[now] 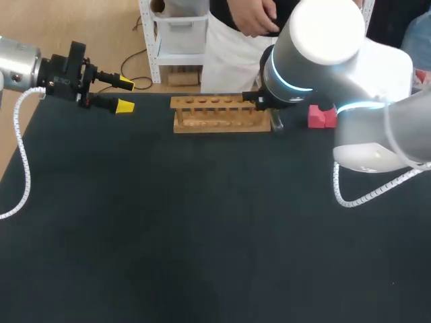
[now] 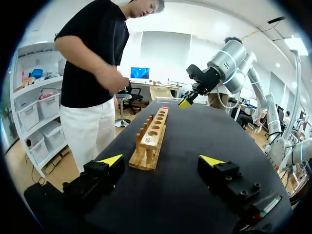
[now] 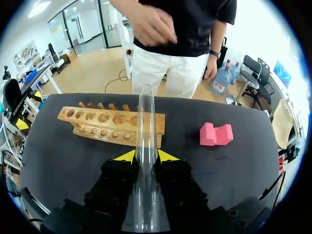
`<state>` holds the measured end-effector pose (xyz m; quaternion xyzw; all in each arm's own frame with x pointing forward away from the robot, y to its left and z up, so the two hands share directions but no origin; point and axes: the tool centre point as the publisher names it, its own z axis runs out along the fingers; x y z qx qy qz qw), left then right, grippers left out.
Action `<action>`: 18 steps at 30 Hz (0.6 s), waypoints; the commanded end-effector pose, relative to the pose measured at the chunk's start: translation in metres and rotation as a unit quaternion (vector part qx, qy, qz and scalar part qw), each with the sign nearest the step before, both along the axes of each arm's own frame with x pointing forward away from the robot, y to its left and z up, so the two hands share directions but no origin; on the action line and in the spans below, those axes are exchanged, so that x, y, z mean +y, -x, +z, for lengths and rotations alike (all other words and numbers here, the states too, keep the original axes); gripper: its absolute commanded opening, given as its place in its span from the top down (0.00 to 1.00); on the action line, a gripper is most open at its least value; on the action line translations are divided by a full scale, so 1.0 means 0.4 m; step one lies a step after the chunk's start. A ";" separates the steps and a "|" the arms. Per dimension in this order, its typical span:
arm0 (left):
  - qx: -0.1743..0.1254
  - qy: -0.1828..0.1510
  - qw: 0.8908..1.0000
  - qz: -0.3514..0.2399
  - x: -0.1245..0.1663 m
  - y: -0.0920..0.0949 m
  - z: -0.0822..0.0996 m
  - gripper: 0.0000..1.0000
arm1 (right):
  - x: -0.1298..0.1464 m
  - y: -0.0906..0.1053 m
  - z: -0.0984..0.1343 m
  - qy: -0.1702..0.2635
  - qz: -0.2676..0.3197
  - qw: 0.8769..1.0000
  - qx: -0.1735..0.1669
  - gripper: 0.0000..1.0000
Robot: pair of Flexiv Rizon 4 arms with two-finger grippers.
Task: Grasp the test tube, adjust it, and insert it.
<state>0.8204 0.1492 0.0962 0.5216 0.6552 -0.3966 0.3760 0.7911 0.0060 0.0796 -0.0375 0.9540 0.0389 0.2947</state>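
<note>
Holding the test tube [image 3: 145, 122] clamped between both fingers, the right tool [image 3: 146, 157] hangs just beside one end of the wooden rack [image 3: 105, 124]. The grasp looks done and the adjusting step is in hand; the tube is not yet inserted. The tube runs out along the fingers, reaching ahead of the tool toward the rack. I judge the next move calls for bringing the tube upright and lining its lower end over one hole before lowering. Every rack hole that shows is empty. A pink block [image 3: 216, 134] lies on the worktop [image 1: 202, 235] near the rack, not touching it. The left tool [image 2: 163, 161] stands wide open, holding nothing, well apart from the rack's other end.
</note>
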 end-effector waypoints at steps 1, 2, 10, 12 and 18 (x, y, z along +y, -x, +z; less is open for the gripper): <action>-0.001 0.001 1.000 -0.001 0.001 0.000 -0.002 0.00 | 0.014 -0.010 -0.021 0.000 0.004 1.000 0.000 1.00; -0.001 0.001 1.000 -0.001 0.001 0.000 -0.002 0.00 | 0.017 -0.012 -0.024 -0.001 0.005 1.000 0.001 1.00; -0.001 0.001 1.000 -0.001 0.001 0.000 -0.002 0.00 | 0.040 -0.041 -0.051 -0.004 0.013 1.000 0.001 1.00; -0.001 0.001 1.000 -0.001 0.001 0.000 -0.002 0.00 | 0.043 -0.046 -0.055 -0.005 0.015 1.000 0.001 1.00; -0.001 0.001 1.000 -0.001 0.001 0.000 -0.002 0.00 | 0.053 -0.063 -0.067 -0.008 0.015 1.000 0.001 1.00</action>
